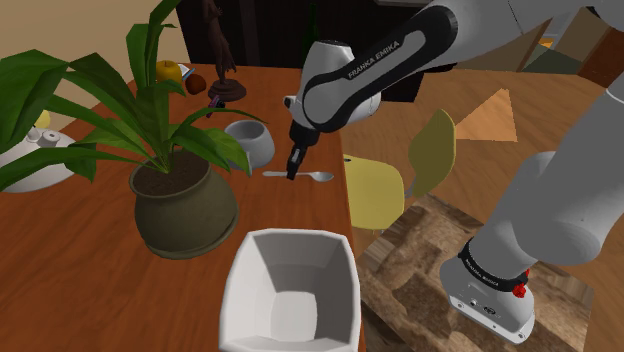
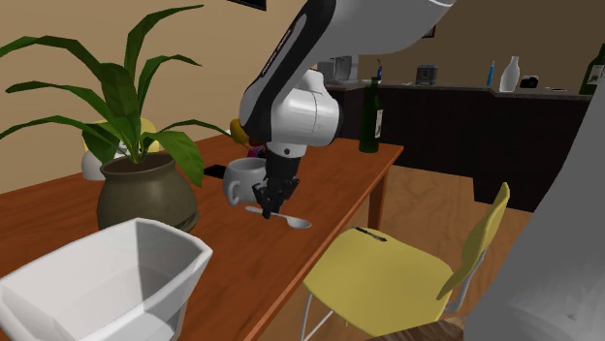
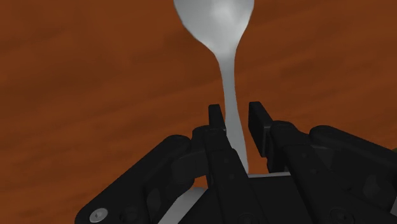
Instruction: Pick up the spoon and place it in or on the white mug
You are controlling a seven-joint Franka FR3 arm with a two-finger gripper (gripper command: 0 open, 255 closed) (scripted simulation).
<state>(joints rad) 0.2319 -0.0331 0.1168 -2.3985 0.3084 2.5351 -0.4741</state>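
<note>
Bench: brown wood-grain top, level.

Items resting directly on it:
- Spoon, grey, flat on the surface directly beneath the tool. Its handle runs between the tool's parted fingers and its bowl lies beyond the fingertips.
- Mug, pale grey, upright, just beside the tool and apart from the spoon.
- Potted plant in an olive pot, near the tool, beyond the mug's side.
- White bin, open-topped, well apart from the tool, at the bench edge.
- Dark figurine on a round base, well beyond the mug from the tool.
</note>
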